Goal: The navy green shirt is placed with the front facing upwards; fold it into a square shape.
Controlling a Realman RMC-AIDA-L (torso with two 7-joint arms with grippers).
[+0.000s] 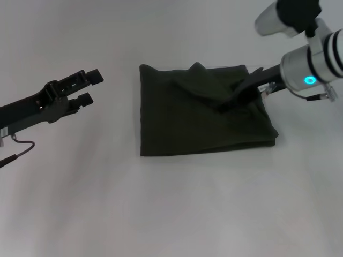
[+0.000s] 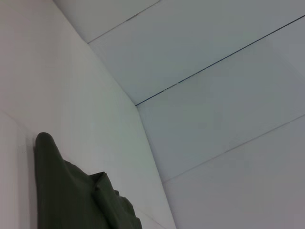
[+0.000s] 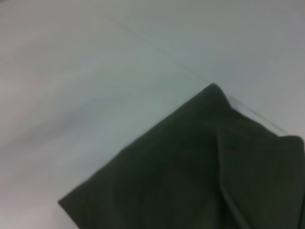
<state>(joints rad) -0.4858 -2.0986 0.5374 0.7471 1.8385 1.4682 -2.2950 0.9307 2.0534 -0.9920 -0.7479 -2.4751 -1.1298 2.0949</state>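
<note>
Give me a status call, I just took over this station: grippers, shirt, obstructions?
Left gripper open, off the shirt's left side. Right gripper above the navy green shirt, fingers unclear. Shirt folded roughly square, top rumpled. No obstruction visible.

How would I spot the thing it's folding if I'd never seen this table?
Look at the white table: near its middle lies the navy green shirt, folded to a rough square. It is the only dark cloth there, with the right tool above its far right part and the left tool apart, off to its left.
</note>
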